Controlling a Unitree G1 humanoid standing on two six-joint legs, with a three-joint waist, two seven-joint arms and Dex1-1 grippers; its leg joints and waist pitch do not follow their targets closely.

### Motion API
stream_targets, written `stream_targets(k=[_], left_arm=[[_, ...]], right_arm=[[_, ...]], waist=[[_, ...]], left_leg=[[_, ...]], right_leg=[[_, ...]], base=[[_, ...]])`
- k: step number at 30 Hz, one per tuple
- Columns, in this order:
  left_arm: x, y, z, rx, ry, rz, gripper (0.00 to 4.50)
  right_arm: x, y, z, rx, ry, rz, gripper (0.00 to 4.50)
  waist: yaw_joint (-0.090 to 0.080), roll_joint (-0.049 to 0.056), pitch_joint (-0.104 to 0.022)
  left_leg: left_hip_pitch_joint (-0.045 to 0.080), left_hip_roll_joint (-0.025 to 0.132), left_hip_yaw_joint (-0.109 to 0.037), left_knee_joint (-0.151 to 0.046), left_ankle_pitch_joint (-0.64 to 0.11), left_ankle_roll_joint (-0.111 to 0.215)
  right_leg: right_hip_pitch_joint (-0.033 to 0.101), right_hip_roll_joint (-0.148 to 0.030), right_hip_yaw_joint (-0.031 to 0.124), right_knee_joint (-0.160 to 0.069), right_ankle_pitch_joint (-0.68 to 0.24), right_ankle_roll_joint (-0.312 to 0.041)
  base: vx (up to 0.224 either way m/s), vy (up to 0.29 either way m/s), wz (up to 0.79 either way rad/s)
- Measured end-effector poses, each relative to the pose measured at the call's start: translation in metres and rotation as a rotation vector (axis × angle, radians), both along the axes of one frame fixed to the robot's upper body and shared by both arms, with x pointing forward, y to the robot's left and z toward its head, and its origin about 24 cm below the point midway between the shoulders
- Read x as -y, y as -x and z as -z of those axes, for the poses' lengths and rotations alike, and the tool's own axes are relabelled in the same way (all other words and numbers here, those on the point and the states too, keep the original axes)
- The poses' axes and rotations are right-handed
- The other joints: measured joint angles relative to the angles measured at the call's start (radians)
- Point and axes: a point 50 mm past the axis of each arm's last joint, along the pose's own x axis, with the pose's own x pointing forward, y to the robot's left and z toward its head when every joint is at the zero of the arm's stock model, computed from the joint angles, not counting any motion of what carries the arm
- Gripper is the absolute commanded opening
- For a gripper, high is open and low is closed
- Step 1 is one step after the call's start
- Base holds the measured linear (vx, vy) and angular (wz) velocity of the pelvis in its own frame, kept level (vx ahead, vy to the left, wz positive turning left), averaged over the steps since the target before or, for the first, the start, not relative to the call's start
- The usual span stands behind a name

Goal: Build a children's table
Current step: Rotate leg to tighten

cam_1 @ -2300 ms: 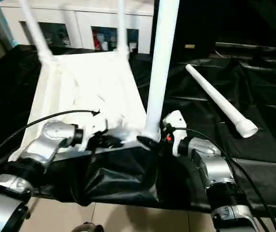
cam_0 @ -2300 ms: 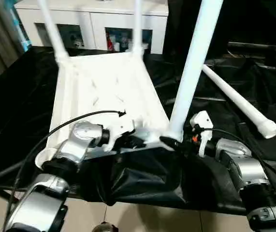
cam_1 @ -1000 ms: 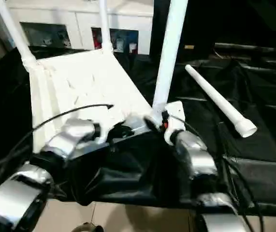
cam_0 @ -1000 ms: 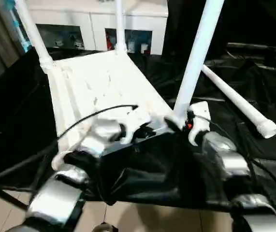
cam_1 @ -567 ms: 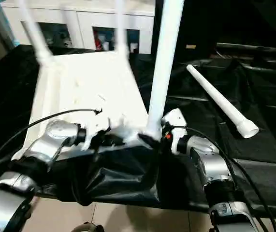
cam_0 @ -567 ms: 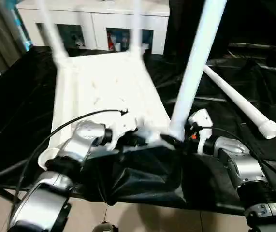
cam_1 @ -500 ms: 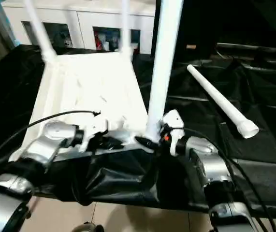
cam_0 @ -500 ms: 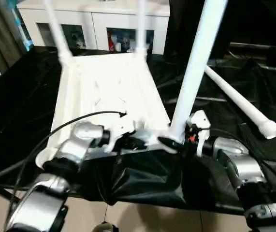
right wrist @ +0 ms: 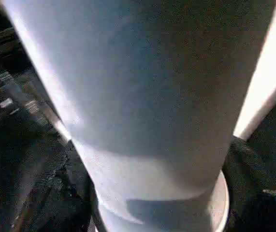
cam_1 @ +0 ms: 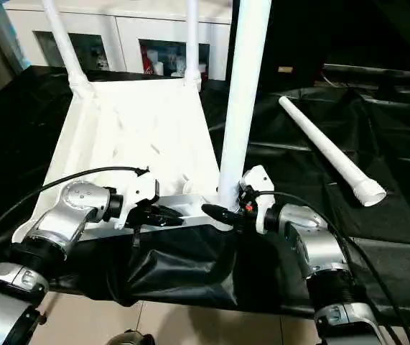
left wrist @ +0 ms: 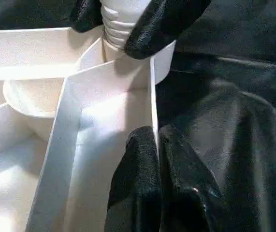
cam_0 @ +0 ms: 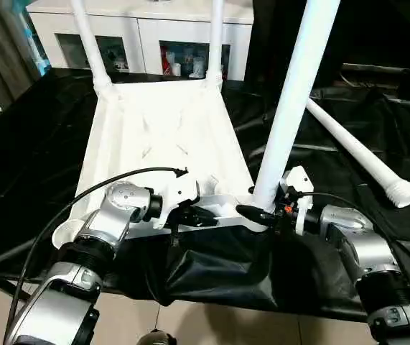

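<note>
one black cloth [cam_0: 39,158] covers the work table.

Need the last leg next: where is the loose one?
In the left eye view, the loose leg lies on the black table cover, right of the upturned children's table.

I see the children's table [cam_0: 161,136] in smooth white plastic — faintly glossy — on a wrinkled, shiny black cover [cam_0: 377,237]; my 2 forearms [cam_0: 111,223] show brushed silver metal.

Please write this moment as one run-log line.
left gripper: shut on table rim | right gripper: grips near leg | loose leg: lying unfitted
</note>
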Motion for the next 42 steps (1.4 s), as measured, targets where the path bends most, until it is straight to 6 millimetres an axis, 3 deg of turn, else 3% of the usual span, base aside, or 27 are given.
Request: stream_targets(k=[7, 12, 13, 15, 18, 20, 35, 42], left_arm=[[0.029, -0.016, 0.002, 0.035, -0.003, -0.166, 0.0], [0.044, -0.02, 0.001, 0.044, 0.0, -0.222, 0.0], [0.045, -0.02, 0.001, 0.045, 0.0, -0.231, 0.0], [0.045, -0.022, 0.001, 0.046, 0.002, -0.234, 0.0], [0.045, -0.023, 0.001, 0.05, 0.001, -0.241, 0.0], [0.041, -0.022, 0.0, 0.053, -0.001, -0.225, 0.0], [-0.001, -0.009, -0.002, 0.003, 0.005, -0.045, 0.0], [-0.006, -0.005, -0.002, -0.013, 0.005, -0.007, 0.0]], right_arm=[[-0.007, -0.024, 0.004, -0.014, -0.032, 0.408, 2.78], [-0.01, -0.035, 0.002, -0.026, -0.029, 0.553, 2.77], [-0.013, -0.037, 0.002, -0.014, -0.02, 0.569, 3.33], [-0.014, -0.038, 0.001, -0.002, -0.019, 0.574, 3.47], [-0.016, -0.037, 0.002, 0.004, -0.023, 0.561, 3.55], [-0.014, -0.035, 0.001, 0.011, -0.031, 0.508, 3.92], [0.003, -0.004, -0.002, 0.003, -0.003, 0.028, 3.92], [0.003, -0.001, -0.004, -0.012, -0.003, -0.026, 3.26]], waist=[[-0.006, 0.0, 0.0], [-0.005, 0.001, -0.001], [-0.006, 0.003, -0.002], [-0.005, 0.004, -0.003], [-0.008, 0.004, -0.003], [-0.009, 0.002, -0.002], [-0.008, -0.002, 0.0], [-0.004, -0.002, 0.001]], left_leg=[[0.004, -0.001, 0.0, 0.0, 0.0, 0.0], [0.003, -0.001, 0.0, 0.0, 0.0, 0.0], [0.003, -0.001, 0.0, 0.0, 0.0, 0.0], [0.002, -0.001, 0.0, -0.001, 0.0, 0.0], [0.002, -0.001, 0.0, -0.001, 0.0, 0.0], [0.002, -0.001, 0.0, -0.001, 0.0, 0.0], [-0.001, 0.0, 0.0, -0.002, 0.0, 0.0], [-0.001, 0.0, 0.0, -0.002, 0.0, 0.0]], right_leg=[[0.002, 0.0, 0.001, 0.0, 0.001, -0.001], [0.003, -0.001, 0.001, 0.0, 0.001, -0.001], [0.003, 0.0, 0.001, 0.0, 0.001, -0.001], [0.002, 0.0, 0.001, -0.001, 0.001, -0.001], [0.002, 0.0, 0.001, -0.001, 0.001, -0.001], [0.002, 0.0, 0.001, -0.001, 0.001, -0.001], [-0.001, 0.0, 0.0, -0.002, 0.0, 0.0], [-0.002, 0.0, -0.001, -0.002, 0.0, 0.0]], base=[[0.0, 0.0, 0.0], [0.0, 0.0, 0.0], [0.0, 0.0, 0.0], [0.0, 0.0, 0.0], [0.0, 0.0, 0.0], [0.0, 0.0, 0.0], [0.0, 0.0, 0.0], [0.0, 0.0, 0.0]])
